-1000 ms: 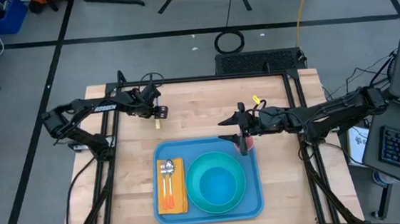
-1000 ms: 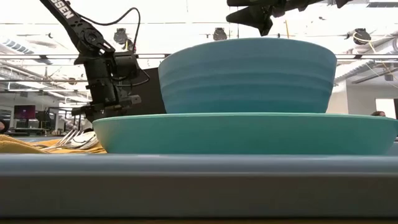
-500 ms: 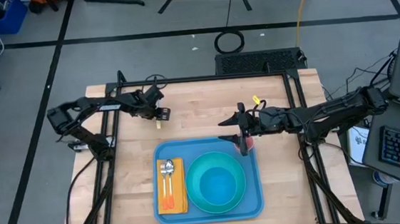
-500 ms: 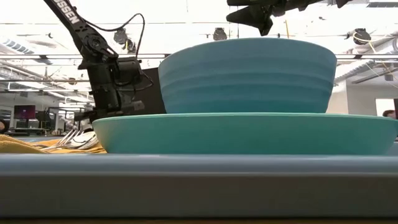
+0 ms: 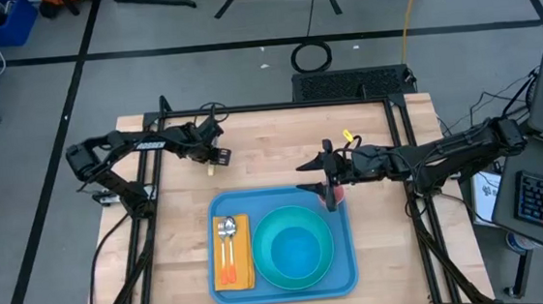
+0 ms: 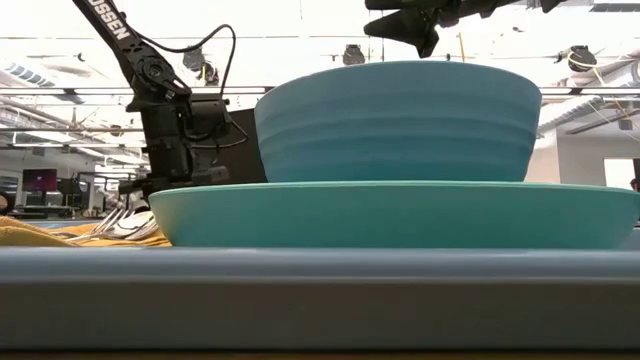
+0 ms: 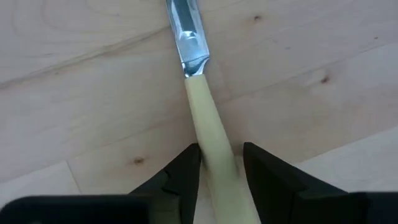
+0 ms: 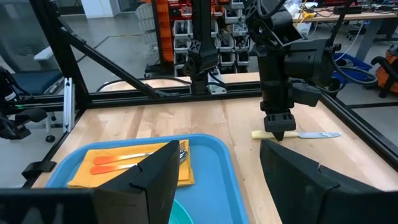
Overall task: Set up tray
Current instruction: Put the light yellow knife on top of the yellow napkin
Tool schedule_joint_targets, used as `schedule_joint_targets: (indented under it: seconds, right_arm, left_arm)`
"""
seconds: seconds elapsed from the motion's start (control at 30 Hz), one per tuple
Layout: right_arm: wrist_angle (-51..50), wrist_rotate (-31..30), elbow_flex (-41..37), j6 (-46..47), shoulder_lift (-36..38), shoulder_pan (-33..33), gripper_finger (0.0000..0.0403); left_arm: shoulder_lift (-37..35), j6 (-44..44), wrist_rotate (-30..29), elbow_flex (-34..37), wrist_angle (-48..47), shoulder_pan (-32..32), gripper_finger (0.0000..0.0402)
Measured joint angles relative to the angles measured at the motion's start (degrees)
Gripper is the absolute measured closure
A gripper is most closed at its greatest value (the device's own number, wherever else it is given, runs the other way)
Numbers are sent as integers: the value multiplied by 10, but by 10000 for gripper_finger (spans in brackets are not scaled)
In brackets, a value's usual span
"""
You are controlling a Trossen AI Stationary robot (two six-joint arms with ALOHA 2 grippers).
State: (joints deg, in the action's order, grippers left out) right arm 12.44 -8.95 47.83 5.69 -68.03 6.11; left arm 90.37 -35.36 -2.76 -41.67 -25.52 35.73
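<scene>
The light-blue tray (image 5: 256, 204) lies at the table's near middle. It bears a turquoise plate (image 6: 400, 215) with a turquoise bowl (image 5: 296, 247) on it, and a yellow-orange napkin (image 5: 237, 276) with an orange-handled fork and spoon (image 5: 226, 245). A knife with a cream handle and a steel blade (image 7: 186, 31) lies flat on the wood beyond the tray's far left corner. My left gripper (image 5: 219, 154) stands over it, closing on its handle. My right gripper (image 5: 307, 176) hangs open above the tray's far right corner, holding nothing. My left gripper has the knife's cream handle (image 7: 208, 118) between its two fingers, not yet pinched, back from the blade. The fingers (image 8: 278, 132) come from above, pointing down, and lie across the handle. The knife lies flat on the table, its blade (image 8: 320, 134) pointing away from the fingers.
A small red thing (image 5: 334, 198) shows at the tray's far right corner under my right arm. Black frame rails (image 5: 278, 108) border the table's far and side edges. Bare wood (image 5: 271, 142) lies between the tray and the far edge.
My left gripper has come down a little over the knife. My right arm has kept still.
</scene>
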Motion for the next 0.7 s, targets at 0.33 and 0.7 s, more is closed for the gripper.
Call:
schedule_joint_targets:
  seconds: [0.33, 0.7]
  right_arm:
    - [-1, 0, 0, 1, 0, 0, 190]
    - [-3, 0, 0, 1, 0, 0, 190]
  left_arm:
    - [0, 4, -9, 0, -3, -2, 341]
    - [-2, 3, -11, 1, -1, -2, 341]
